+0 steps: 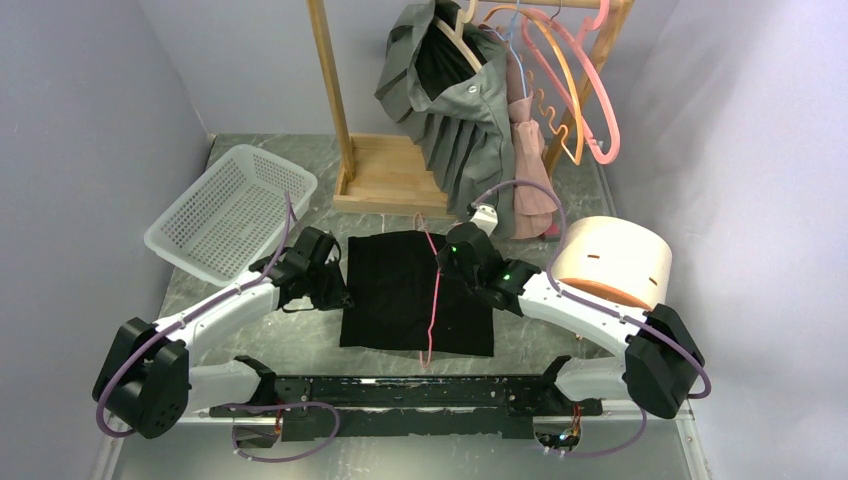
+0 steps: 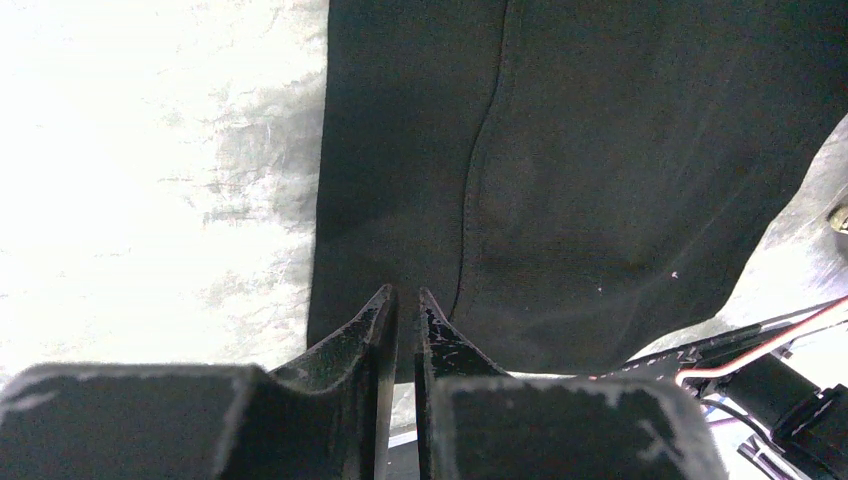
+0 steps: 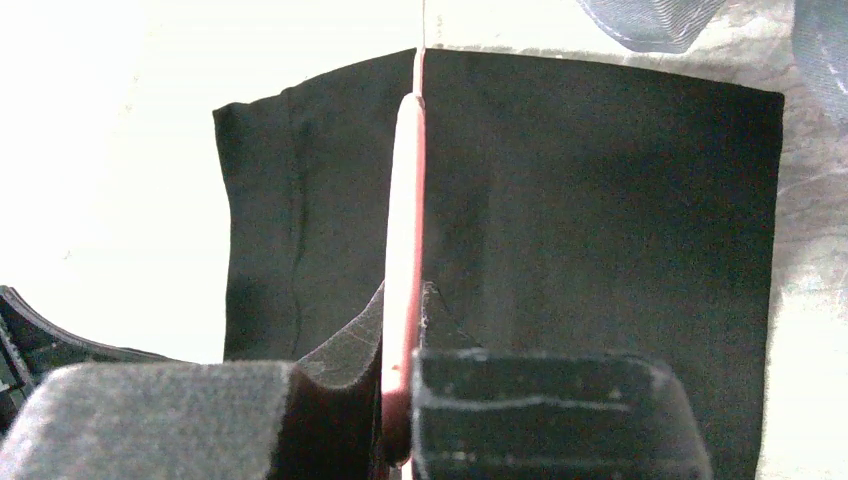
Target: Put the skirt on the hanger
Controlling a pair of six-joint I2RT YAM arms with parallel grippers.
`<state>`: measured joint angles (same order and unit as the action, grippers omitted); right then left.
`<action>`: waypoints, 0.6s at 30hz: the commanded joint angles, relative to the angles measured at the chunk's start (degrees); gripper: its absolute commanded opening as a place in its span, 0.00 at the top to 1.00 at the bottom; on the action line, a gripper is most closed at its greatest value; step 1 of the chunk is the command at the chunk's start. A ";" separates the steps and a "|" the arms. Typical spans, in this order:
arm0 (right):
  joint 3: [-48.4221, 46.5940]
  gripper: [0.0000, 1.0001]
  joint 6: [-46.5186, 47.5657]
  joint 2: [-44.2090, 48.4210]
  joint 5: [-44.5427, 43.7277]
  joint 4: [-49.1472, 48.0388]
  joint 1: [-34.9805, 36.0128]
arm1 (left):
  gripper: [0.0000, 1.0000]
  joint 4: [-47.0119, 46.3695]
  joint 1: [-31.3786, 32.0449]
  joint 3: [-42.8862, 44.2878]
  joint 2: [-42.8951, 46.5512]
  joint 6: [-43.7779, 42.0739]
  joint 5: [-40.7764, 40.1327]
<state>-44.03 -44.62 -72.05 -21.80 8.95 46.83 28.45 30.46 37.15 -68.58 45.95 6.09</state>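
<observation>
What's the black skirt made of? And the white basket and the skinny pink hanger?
The flat black skirt looks like matte cloth; a stitched seam shows. The white mesh basket looks like moulded plastic, with an even grid of holes. The thin pink hanger is smooth and slightly shiny, likely plastic or coated wire.

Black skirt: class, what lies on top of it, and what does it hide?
A pink hanger lies across the black skirt, held by the right gripper. The table beneath is covered.

Left arm and right arm: white link shells, black joint housings, purple cables looped alongside; green indicator lights near right wrist; scuffed black fingers.
</observation>
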 commanded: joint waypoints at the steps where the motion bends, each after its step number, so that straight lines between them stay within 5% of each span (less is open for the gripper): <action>1: -1.06 1.00 1.42 1.08 1.11 -2.42 -0.17 | 0.84 -0.51 -0.19 2.36 0.64 -1.11 -0.45; 11: -3.80 1.00 1.55 6.71 0.17 2.50 -0.24 | 0.80 -0.96 -0.16 3.30 3.85 -1.63 -1.25; 18: -9.58 1.00 6.90 12.87 2.56 9.40 -0.28 | 0.66 -0.45 -0.17 7.87 9.58 -3.02 -4.35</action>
<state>-49.17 -41.87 -62.63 -20.60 14.98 46.83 28.60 30.46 40.47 -62.92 44.62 4.99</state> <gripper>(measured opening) 0.038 0.290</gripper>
